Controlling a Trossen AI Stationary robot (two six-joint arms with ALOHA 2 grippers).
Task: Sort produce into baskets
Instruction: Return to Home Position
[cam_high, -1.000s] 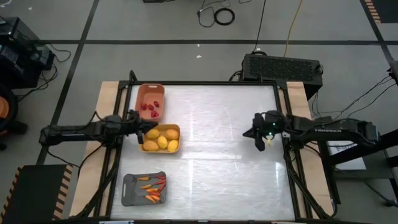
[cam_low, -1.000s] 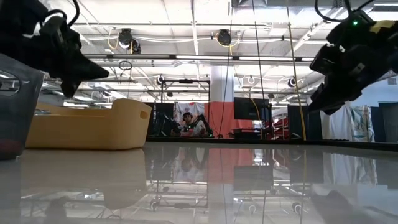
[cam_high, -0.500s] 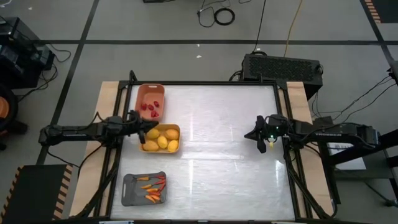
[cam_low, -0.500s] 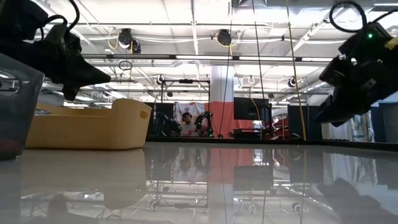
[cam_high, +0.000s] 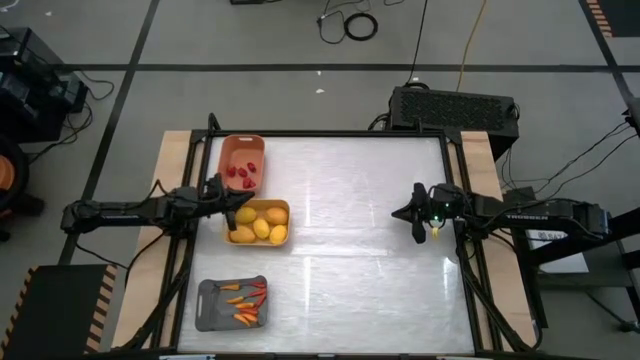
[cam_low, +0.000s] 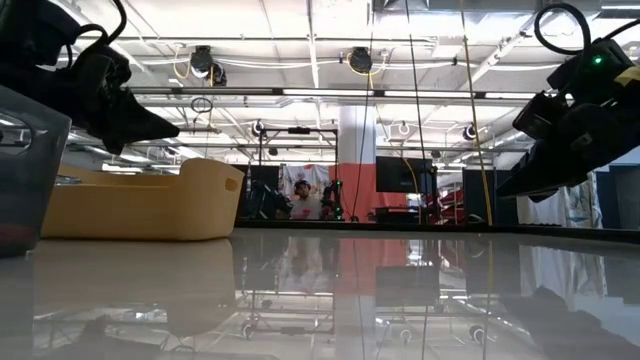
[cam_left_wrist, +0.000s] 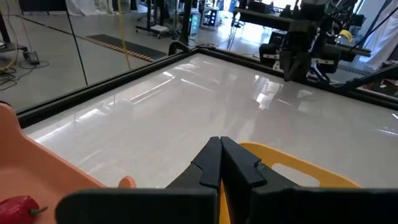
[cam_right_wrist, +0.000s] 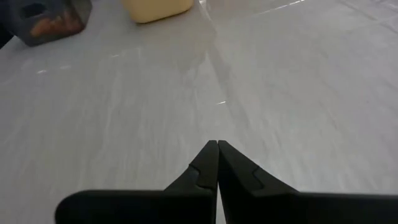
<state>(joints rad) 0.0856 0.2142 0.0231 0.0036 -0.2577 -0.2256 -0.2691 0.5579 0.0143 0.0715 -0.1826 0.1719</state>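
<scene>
1. The left gripper (cam_left_wrist: 219, 144) has two dark, matte, wedge-shaped fingers pressed together tip to tip, pinching nothing. It hangs at the table's 9 o'clock side, over the near rims of two baskets.
2. The right gripper (cam_right_wrist: 217, 147) has its tapered fingers likewise closed flat on each other and empty, above bare tabletop near the 3 o'clock edge.
3. The glossy white tabletop (cam_high: 350, 250) is smooth and mirror-like.
4. The shallow yellow plastic basket (cam_high: 285, 206), rounded at the corners, sits at 9 o'clock and holds smooth yellow-orange egg-shaped fruits (cam_high: 260, 227).
5. The salmon-orange plastic basket (cam_high: 243, 148) sits at 10 o'clock, holding small red peppers.
6. The grey plastic basket (cam_high: 210, 300) sits at 7 o'clock, holding thin orange and red chili-like sticks (cam_high: 246, 303).
</scene>
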